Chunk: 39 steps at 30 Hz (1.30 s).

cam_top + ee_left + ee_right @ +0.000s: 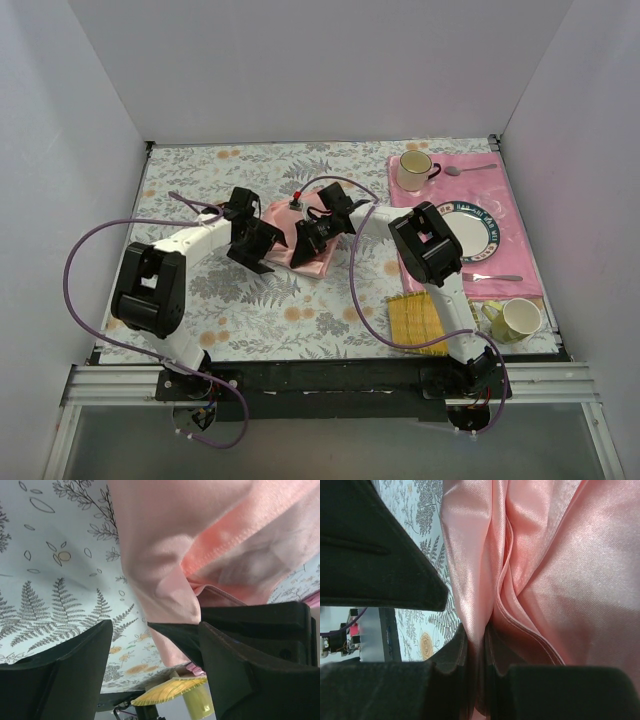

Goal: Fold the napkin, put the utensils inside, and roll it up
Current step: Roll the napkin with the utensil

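Two arms meet over the napkin [322, 262] in the view from above: it lies on the patterned table [250, 310] a little beyond the middle, well left of the placemat [525, 240]. The left gripper [262, 250] is at the cloth's left edge and the right gripper [315, 235] is over its middle, the two close together, and the cloth looks bunched rather than flat. The spoon with the green handle cannot be made out anywhere, so I judge that the fold is the step in hand. From the left wrist, the left gripper [152, 630] has its fingers apart, and a loose flap of the napkin [165, 555] runs down between them without being pinched; a stitched hem shows at the right. From the right wrist, the right gripper [477, 640] is clamped on a narrow pleat of the napkin [560, 580], with glossy layers creased and stacked beside it. To fold well, the left side would do best to take a firm bite on the hem itself, not on a middle ridge, since satin this slick will likely slide out of a shallow pinch. Both grips should travel low and together so the edges meet square, and the creases near the right fingers want smoothing before anything is laid inside
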### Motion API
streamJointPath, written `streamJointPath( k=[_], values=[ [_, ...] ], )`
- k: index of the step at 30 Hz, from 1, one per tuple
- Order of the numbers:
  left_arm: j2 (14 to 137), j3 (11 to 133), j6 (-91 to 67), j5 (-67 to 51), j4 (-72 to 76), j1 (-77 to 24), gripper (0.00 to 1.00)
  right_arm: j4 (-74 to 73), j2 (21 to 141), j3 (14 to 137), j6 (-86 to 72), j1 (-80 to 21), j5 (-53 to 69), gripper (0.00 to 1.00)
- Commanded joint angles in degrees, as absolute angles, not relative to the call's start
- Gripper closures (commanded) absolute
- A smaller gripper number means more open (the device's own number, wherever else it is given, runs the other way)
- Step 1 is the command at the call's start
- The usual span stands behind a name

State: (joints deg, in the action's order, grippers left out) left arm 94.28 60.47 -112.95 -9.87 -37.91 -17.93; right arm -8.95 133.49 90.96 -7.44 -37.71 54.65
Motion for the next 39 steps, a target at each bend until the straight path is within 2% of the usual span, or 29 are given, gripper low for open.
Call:
streamJointPath(
  k=[1,7,15,27,30,32,34,36,38,39],
  values=[
    [96.5,59.8,-122.3,-7.6,-36.3,-18.3,0.33,-14.8,137.2,87.8,-6.4,-37.8,48.5,0.99],
    [96.2,52.9,-126.3,-5.3,-29.4,-18.9,0.34,-14.2,137.3,87.8,-7.4,-37.7,48.7,0.99],
    [96.2,50.2,-126.2,1.5,-22.6,-19.2,0.45,-11.9,136.6,86.0,-8.9,-37.7,48.9,0.99],
    [98.3,49.3,-123.1,2.4,-16.2,-19.2,0.81,-12.6,136.5,86.0,-8.3,-37.7,48.8,0.99],
    [98.7,51.0,-121.3,0.5,-19.8,-19.0,0.94,-16.3,136.0,87.4,-6.2,-37.7,46.9,0.92],
    [100.4,53.4,-120.3,-2.3,-24.2,-19.1,1.0,-19.1,134.6,88.0,-5.5,-37.8,45.1,0.83],
    [101.2,55.3,-119.5,-3.6,-26.8,-19.2,1.0,-20.9,132.6,89.4,-4.7,-37.8,42.6,0.72],
    [101.7,56.2,-118.9,-4.0,-29.6,-19.6,1.0,-25.0,131.1,91.1,-3.7,-37.8,40.5,0.66],
    [101.8,57.8,-118.0,-3.8,-32.8,-19.6,1.0,-27.2,128.7,93.2,-2.7,-37.8,37.5,0.56],
    [102.0,58.3,-117.8,-3.4,-34.0,-19.5,1.0,-29.1,127.8,93.8,-2.4,-38.0,36.5,0.47]
  ],
)
